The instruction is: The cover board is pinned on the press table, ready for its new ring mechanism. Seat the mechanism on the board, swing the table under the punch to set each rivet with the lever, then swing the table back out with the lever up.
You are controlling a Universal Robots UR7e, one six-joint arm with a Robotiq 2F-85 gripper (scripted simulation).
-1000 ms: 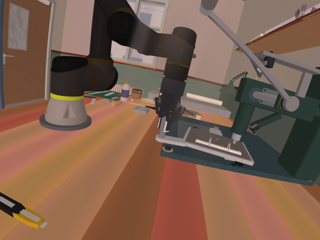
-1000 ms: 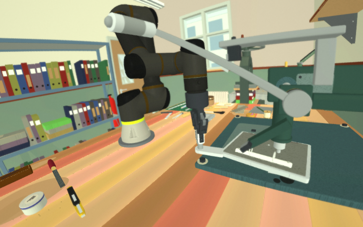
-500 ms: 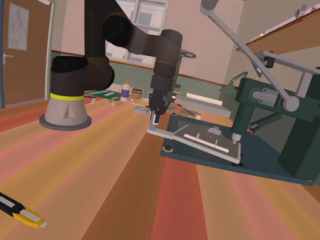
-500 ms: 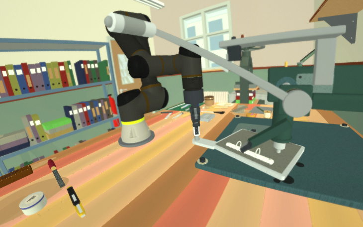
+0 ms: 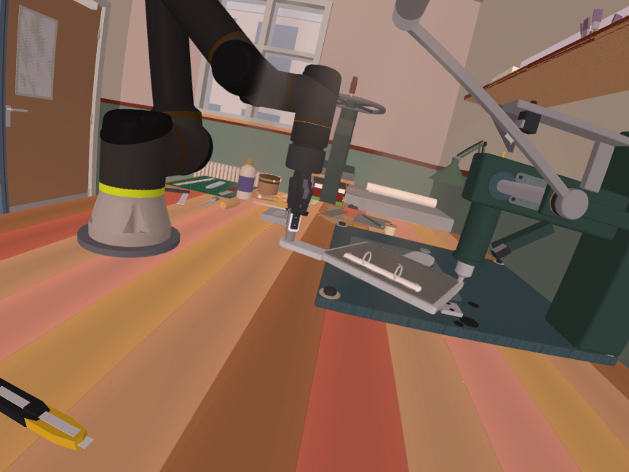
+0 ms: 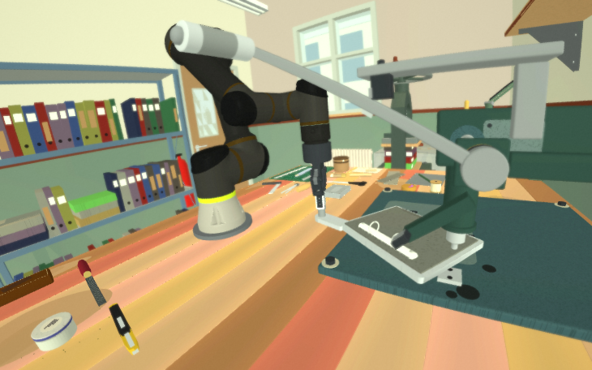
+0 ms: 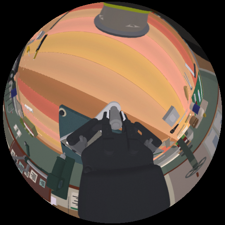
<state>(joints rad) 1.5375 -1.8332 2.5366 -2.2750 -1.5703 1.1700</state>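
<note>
The white ring mechanism lies on the grey cover board, which sits on the pale press table over the dark green base plate. I grip the upright handle peg at the end of the table's arm with my gripper, closed on it from above. The punch stands over the board's right end, beyond the mechanism. The long lever is raised, its handle pointing up and left.
A small brown pot stands with a glue bottle and scattered tools at the bench's far side. A yellow utility knife lies near the front. My arm's base stands left of the press. A shelf overhangs the press.
</note>
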